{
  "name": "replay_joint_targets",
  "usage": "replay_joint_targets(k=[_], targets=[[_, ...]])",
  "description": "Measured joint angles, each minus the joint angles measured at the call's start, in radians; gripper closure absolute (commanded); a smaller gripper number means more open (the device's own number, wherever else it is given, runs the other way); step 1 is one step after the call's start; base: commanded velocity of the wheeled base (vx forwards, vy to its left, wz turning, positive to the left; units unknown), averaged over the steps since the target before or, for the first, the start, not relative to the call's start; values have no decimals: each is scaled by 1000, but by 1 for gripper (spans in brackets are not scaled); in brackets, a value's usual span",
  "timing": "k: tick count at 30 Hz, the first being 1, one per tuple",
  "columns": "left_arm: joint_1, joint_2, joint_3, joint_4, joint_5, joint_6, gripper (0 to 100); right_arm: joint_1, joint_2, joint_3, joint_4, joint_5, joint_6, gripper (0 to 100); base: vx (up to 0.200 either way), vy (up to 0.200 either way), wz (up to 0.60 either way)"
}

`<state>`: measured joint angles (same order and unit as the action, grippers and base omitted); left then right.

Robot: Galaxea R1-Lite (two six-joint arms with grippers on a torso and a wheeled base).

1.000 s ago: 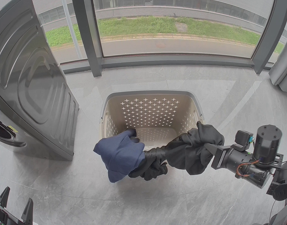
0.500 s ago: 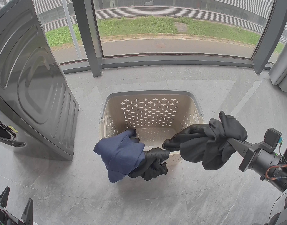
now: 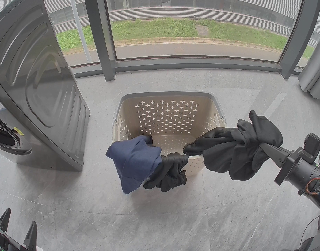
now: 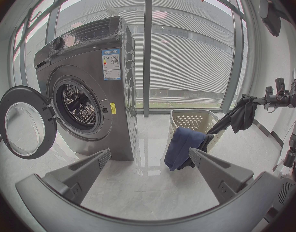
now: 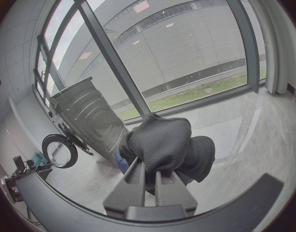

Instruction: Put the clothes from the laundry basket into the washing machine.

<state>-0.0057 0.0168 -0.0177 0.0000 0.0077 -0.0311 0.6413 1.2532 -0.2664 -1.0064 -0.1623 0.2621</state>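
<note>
The black garment is bunched at the tips of the right gripper, whose jaws are pinched nearly together on a fold of the mesh cloth, with most of the bundle hanging past and below the fingertips. From that bunch a twisted length runs down to the near rim of the laundry basket, where its other end lies crumpled against a blue garment draped over the same rim. The basket stands on the grey floor by the window. To its left is the washing machine, its round door swung open. The left gripper is low and well apart from the basket, jaws spread wide and holding nothing.
</note>
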Motion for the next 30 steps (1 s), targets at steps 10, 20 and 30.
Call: replay_joint_targets(k=[10, 20, 30], targets=[[0, 0, 0, 0, 0, 0, 0, -1, 0, -46, 11, 68, -38, 100, 0, 140, 0], [0, 0, 0, 0, -1, 0, 0, -2, 11, -58, 10, 68, -40, 100, 0, 200, 0], [0, 0, 0, 0, 0, -1, 0, -2, 28, -50, 13, 62, -38, 100, 0, 200, 0]])
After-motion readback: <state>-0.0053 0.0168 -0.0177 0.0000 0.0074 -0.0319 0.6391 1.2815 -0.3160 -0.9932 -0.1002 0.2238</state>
